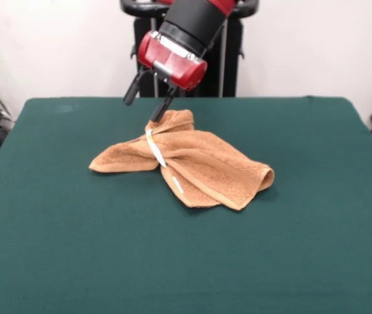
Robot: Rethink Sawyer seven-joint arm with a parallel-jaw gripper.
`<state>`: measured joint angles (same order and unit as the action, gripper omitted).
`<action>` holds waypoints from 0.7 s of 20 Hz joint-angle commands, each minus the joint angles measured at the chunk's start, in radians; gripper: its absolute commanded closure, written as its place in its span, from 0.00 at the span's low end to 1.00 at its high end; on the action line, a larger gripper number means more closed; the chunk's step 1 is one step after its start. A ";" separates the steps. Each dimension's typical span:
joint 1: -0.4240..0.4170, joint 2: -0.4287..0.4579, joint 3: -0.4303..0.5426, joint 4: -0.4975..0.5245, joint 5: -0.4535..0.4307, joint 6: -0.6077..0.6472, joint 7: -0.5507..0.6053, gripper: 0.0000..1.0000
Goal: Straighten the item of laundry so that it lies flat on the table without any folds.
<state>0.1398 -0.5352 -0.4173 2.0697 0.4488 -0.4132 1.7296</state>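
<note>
Reaching down at the far edge of the towel (192,167), the gripper (148,103) has its fingers spread wide, both tips well above the cloth, holding nothing. The towel lies folded mid-table (74,261). I judge grasping comes next: close on that edge, then pull outward.

Rumpled towel (192,167) on green table (55,248)

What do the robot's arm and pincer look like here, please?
The arm is a thick black cylinder ending in a glossy red wrist housing with a silvery band. The pincer has two slim, plain black fingers. No cables or markings are visible on either.
</note>
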 commanded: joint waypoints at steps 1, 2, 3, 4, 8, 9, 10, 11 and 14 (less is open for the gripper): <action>0.040 0.053 0.155 -0.102 0.092 0.081 0.233 0.00; 0.046 0.056 0.154 -0.109 0.105 0.097 0.228 0.00; 0.052 0.060 0.154 -0.114 0.118 0.106 0.228 0.00; 0.052 0.064 0.159 -0.117 0.124 0.114 0.229 0.00; 0.061 0.082 0.154 -0.120 0.125 0.115 0.209 0.00; 0.049 0.087 0.167 -0.121 0.112 0.109 0.212 0.00; 0.042 0.095 0.173 -0.121 0.102 0.092 0.217 0.00; 0.039 0.104 0.176 -0.123 0.098 0.080 0.222 0.00; 0.013 0.141 0.202 -0.132 0.071 0.027 0.252 0.00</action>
<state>0.1696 -0.4748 -0.3981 2.0109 0.5115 -0.4134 1.7298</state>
